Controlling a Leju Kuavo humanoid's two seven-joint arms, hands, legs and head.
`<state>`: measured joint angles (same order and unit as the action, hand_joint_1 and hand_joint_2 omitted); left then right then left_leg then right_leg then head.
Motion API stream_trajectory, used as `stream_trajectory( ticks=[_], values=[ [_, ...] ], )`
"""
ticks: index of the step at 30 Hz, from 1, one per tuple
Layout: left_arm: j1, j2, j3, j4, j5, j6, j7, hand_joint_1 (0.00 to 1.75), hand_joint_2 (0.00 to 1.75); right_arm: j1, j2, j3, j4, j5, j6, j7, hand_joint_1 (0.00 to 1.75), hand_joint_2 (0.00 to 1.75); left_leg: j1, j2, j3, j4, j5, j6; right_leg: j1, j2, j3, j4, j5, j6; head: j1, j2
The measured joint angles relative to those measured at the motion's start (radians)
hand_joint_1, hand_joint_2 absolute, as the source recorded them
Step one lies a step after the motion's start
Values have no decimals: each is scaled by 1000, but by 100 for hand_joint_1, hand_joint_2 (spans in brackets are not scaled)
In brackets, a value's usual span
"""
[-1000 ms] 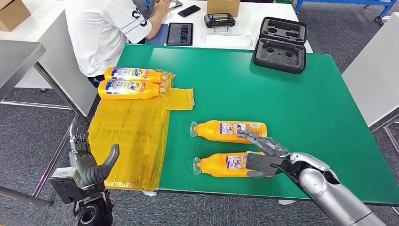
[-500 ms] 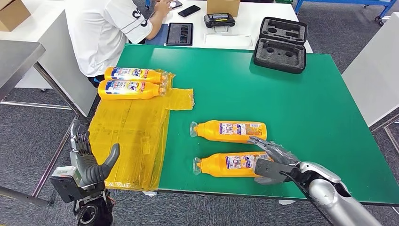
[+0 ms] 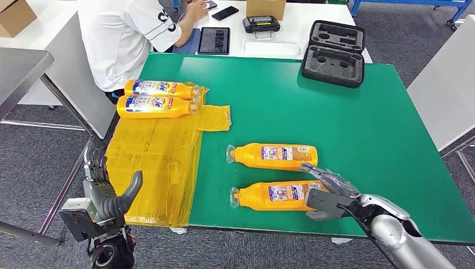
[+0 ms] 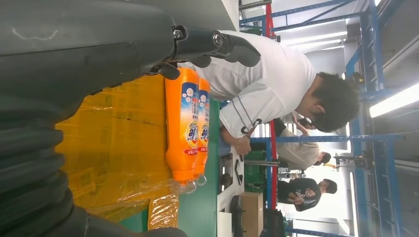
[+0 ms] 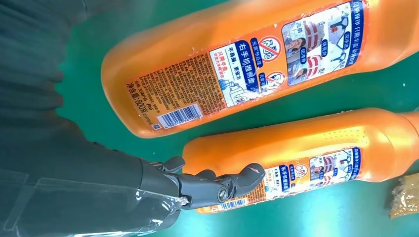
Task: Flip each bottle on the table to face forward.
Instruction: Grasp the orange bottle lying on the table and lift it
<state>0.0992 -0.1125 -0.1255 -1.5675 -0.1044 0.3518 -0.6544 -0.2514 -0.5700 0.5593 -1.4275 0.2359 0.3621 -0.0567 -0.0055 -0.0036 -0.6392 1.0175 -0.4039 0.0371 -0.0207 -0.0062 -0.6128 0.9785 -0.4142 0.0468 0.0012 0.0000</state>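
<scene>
Reaching: right robot hand spread loose at near bottle base | left robot hand released, empty

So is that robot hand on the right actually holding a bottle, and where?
The right robot hand sits at the near bottle's base end; a firm grip cannot be told.

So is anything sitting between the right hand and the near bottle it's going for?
Nothing visible. The right hand is already at the base end of the near bottle, fingers over it; whether it grips is unclear. The far bottle lies apart, beyond it on the green table.
</scene>
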Motion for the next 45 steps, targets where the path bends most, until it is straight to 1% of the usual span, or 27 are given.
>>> stream_trajectory(
  ticks=[6, 11, 14, 18, 23, 28, 33, 45],
  values=[
    [0, 0, 0, 1, 10, -4, 1, 0, 175, 13, 0, -24, 10, 5, 6, 17, 0, 175, 0, 0, 0, 0, 0, 0, 0, 0, 0, 0, 0, 0, 0, 0],
    [-1, 0, 0, 4, 11, -4, 1, 0, 175, -9, 11, -27, 71, 25, 45, 6, 0, 175, 0, 0, 0, 0, 0, 0, 0, 0, 0, 0, 0, 0, 0, 0],
    [-3, 0, 0, 6, 11, -5, 2, 0, 175, -51, 19, -11, 124, 23, 82, -5, 0, 175, 0, 0, 0, 0, 0, 0, 0, 0, 0, 0, 0, 0, 0, 0],
    [-10, 0, 0, 12, 13, -6, 2, 0, 175, -131, 32, 37, 206, -8, 119, -15, 0, 175, 0, 0, 0, 0, 1, 0, 0, 0, 0, 0, 0, 0, 0, 0],
    [-14, -4, 0, 16, 15, 0, 2, 0, 175, -236, 57, 117, 313, -40, 134, -27, 0, 175, 0, 0, 0, 0, 1, 0, 0, 0, 0, 0, 1, 0, 0, 0],
    [-15, -6, 0, 16, 18, 3, 3, 0, 175, -304, 88, 179, 386, -53, 140, -28, 0, 175, 0, 0, 0, 0, 1, 0, 0, 0, 0, 0, 1, 0, 0, 0],
    [-9, -6, 0, 16, 26, 6, 4, 0, 175, -313, 99, 211, 405, -54, 127, -28, 0, 175, 0, 0, 0, 0, 1, 0, 0, 0, 0, 0, 0, 0, 0, 0],
    [6, -6, -1, 16, 32, 5, 2, 0, 175, -298, 87, 243, 404, -65, 126, -24, 0, 175, 0, 0, 0, 0, 1, 1, 0, 0, 0, 0, 0, 0, 0, 0]
  ],
)
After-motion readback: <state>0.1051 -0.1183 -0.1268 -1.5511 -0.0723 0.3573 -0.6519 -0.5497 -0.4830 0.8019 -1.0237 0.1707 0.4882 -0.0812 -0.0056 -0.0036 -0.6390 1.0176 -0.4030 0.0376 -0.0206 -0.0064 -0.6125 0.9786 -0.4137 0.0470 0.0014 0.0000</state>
